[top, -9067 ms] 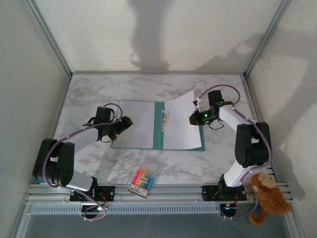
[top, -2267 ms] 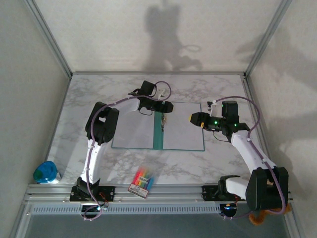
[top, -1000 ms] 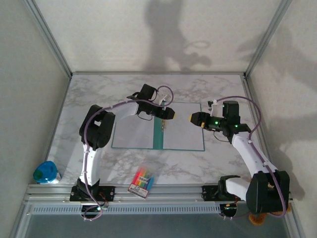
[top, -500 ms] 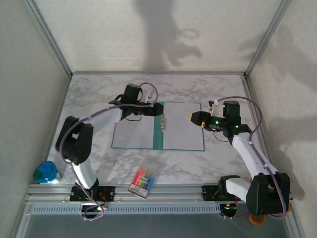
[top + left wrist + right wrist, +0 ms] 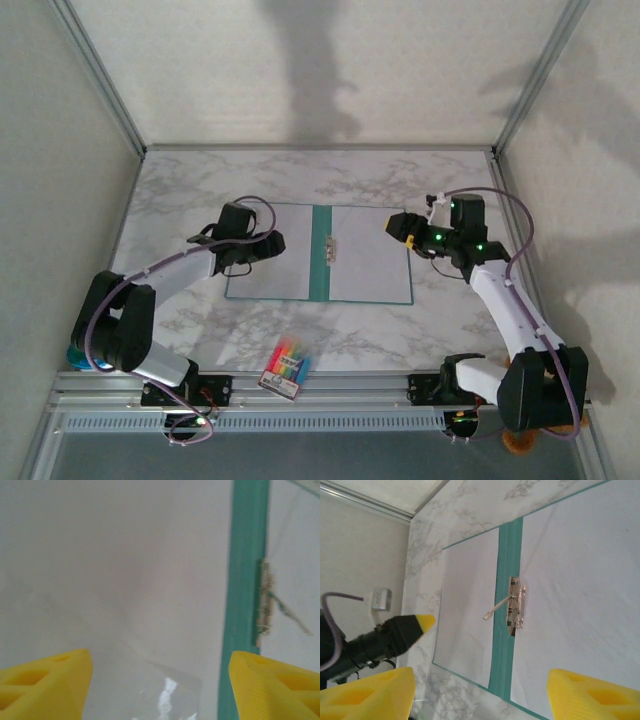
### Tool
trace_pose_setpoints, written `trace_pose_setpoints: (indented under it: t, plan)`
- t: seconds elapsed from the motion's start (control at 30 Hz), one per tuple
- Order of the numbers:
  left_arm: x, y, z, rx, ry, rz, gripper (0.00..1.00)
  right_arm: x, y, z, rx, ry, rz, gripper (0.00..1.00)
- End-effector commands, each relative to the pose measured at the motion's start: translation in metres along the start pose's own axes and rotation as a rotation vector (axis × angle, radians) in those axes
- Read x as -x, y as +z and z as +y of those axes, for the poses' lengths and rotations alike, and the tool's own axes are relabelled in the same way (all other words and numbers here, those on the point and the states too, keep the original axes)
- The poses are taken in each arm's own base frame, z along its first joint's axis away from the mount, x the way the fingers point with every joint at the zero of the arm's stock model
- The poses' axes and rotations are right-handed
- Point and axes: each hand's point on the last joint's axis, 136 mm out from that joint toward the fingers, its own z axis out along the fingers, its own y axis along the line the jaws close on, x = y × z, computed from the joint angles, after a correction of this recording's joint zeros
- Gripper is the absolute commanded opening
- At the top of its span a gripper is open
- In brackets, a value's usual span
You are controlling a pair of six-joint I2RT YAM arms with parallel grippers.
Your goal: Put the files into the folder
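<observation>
Folder (image 5: 320, 285) lies open flat, spine running near-to-far, with files (image 5: 365, 265) on both covers. Your left gripper (image 5: 272, 242) is over the left sheet, spine to its right, jaws apart and empty. Right gripper (image 5: 392, 226) is at the far-right corner, also spread and empty.

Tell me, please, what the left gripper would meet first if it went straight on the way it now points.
Probably the white sheet on the left half of the folder: the left gripper, jaws open, aims at it. Depth is unclear.
</observation>
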Motion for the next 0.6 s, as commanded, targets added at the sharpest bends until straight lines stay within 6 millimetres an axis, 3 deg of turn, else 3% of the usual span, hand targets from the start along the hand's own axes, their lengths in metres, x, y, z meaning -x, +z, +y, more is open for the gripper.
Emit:
trace_pose_setpoints:
  t: [0.0, 0.27, 0.4, 0.57]
  plan:
    - [-0.013, -0.003, 0.024, 0.078, -0.072, 0.000, 0.70, 0.002, 0.007, 0.003, -0.042, 0.021, 0.038, 0.69]
    - [-0.043, 0.000, 0.042, 0.100, -0.108, 0.055, 0.62, -0.006, 0.030, 0.014, -0.055, 0.002, 0.120, 0.64]
    - [-0.059, 0.006, 0.038, 0.075, -0.109, 0.103, 0.60, -0.012, 0.041, 0.021, -0.074, -0.031, 0.161, 0.62]
    - [-0.071, 0.015, 0.023, 0.020, -0.117, 0.124, 0.60, -0.016, 0.049, 0.013, -0.200, -0.063, 0.186, 0.61]
